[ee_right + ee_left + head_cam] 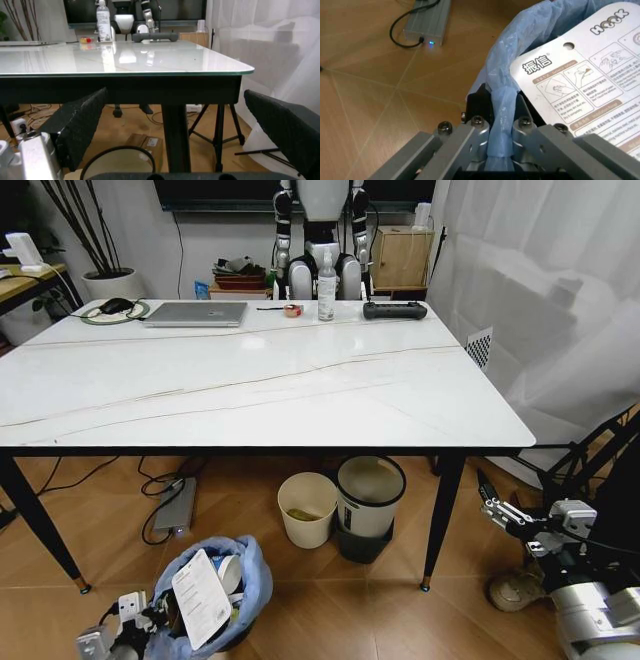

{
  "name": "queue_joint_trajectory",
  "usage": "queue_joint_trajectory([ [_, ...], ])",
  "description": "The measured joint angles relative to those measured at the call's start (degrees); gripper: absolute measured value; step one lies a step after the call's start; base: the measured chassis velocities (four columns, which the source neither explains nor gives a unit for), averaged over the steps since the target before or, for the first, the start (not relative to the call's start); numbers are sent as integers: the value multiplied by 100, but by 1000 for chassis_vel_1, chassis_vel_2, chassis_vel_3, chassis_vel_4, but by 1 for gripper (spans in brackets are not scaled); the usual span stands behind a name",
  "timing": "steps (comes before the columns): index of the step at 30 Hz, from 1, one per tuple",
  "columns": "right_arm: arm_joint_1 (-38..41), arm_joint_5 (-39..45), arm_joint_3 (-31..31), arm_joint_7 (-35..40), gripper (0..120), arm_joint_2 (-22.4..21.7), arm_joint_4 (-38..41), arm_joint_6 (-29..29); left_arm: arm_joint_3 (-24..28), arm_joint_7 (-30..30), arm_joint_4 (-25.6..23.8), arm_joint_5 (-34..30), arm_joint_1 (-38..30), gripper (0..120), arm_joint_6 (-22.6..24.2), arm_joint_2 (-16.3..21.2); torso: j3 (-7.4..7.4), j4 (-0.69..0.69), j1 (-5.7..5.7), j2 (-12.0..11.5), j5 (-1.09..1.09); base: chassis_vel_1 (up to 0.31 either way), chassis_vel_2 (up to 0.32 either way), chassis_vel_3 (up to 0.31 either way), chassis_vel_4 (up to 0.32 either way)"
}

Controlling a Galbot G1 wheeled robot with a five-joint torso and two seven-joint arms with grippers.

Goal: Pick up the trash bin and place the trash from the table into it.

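Wood floor under marble worktop (250, 395). Lower left: left gripper (495, 129) low, clamped on trash bin (212, 590) bag rim, bin upright. Lower right: right gripper (490, 500) wide, empty.

Trash bin (212, 590) low on floor before table (250, 395), blue bag bulging, white printed packet (201, 598) and cup (229, 573) inside.
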Motion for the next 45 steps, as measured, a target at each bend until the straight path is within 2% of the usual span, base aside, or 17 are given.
queue_joint_trajectory([
  [5,0,0,0,0,100,0,0,0,11,246,285,-31,-157,1,-162,-176,-96,0,-53,-149,0,0,0,0,0],
  [18,0,0,0,0,100,0,0,0,92,335,634,-86,-490,1,-192,-394,-296,-1,-166,-462,0,0,0,0,0],
  [45,0,0,0,0,100,0,0,0,170,331,697,-12,-558,1,-174,-490,-651,0,-378,-1029,0,0,0,0,0],
])
